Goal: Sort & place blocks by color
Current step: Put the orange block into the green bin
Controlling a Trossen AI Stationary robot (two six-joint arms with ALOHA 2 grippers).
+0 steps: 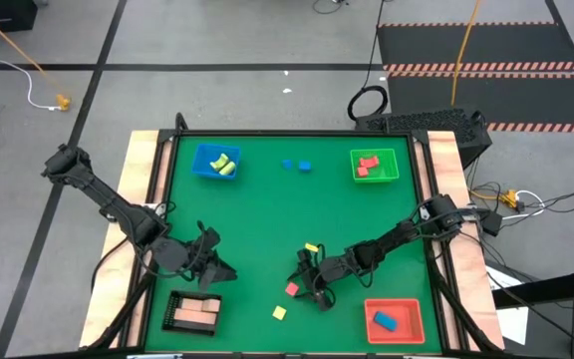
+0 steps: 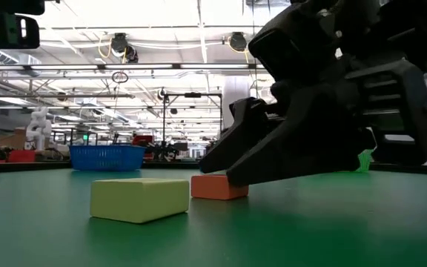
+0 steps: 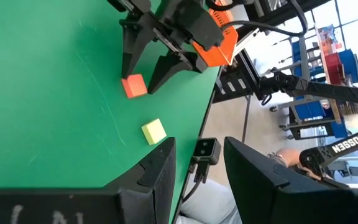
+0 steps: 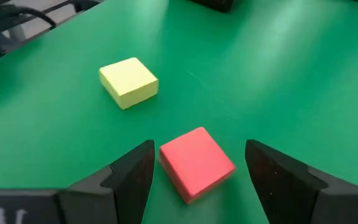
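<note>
My right jaws point(image 4: 194, 171) stand apart around the red block point(image 4: 196, 163), a matte, sharp-edged cube on the smooth green bench point(image 4: 291, 74). A pale yellow block point(image 4: 128, 82) lies near. My left jaws point(image 3: 197, 168) stand apart, empty.

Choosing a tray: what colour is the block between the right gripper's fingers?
Red block; right wrist view shows it best.

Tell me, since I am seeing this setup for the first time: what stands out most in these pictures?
The right gripper sits low near the table's front edge, its open fingers either side of a red block that lies between them untouched. A yellow block lies just beyond. The left gripper waits above the bare table near the black tray of pale blocks.
</note>
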